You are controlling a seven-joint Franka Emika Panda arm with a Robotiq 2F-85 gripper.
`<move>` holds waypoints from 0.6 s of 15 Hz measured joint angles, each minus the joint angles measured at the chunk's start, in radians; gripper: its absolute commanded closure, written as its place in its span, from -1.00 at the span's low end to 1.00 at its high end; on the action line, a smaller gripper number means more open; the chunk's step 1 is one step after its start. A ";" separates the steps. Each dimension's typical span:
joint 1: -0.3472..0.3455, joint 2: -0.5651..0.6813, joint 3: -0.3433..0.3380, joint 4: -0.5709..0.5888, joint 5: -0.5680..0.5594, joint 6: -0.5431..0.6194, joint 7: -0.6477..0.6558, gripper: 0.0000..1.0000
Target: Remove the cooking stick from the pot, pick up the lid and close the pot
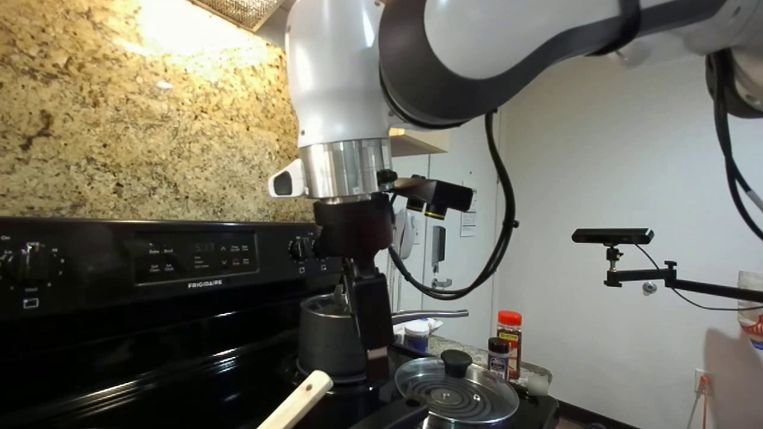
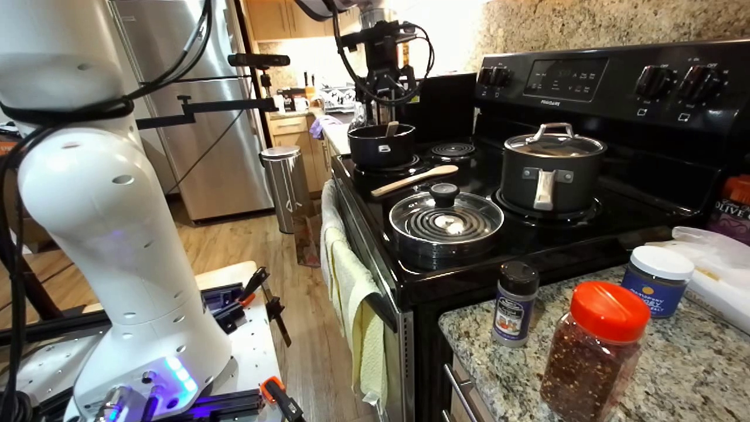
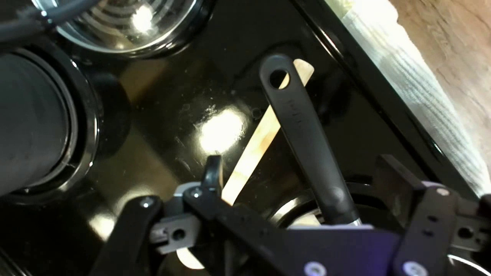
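The pot (image 2: 368, 153) is black and stands on a front burner; its black handle shows in the wrist view (image 3: 307, 130) and in an exterior view (image 1: 390, 414). The cooking stick (image 2: 391, 128) is inside it, its pale end leaning above the rim. A tan stick end with a small hole (image 1: 292, 402) also shows in an exterior view. The clear glass lid (image 2: 446, 220) with black knob lies over the other front burner, also in view (image 1: 441, 387). My gripper (image 3: 305, 174) points down above the pot, open and empty; it also shows in an exterior view (image 1: 372, 351).
A wooden spoon (image 2: 417, 179) lies on the stove between pot and lid, partly under the pot handle in the wrist view (image 3: 253, 151). A larger grey pot (image 2: 554, 176) with its own glass lid stands on a back burner. Spice jars (image 2: 592, 351) stand on the counter.
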 measured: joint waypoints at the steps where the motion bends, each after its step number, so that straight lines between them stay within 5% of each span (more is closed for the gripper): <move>1: 0.008 0.022 0.003 0.025 -0.020 -0.013 -0.031 -1.00; 9: 0.048 0.166 0.029 0.164 -0.118 -0.071 -0.301 -1.00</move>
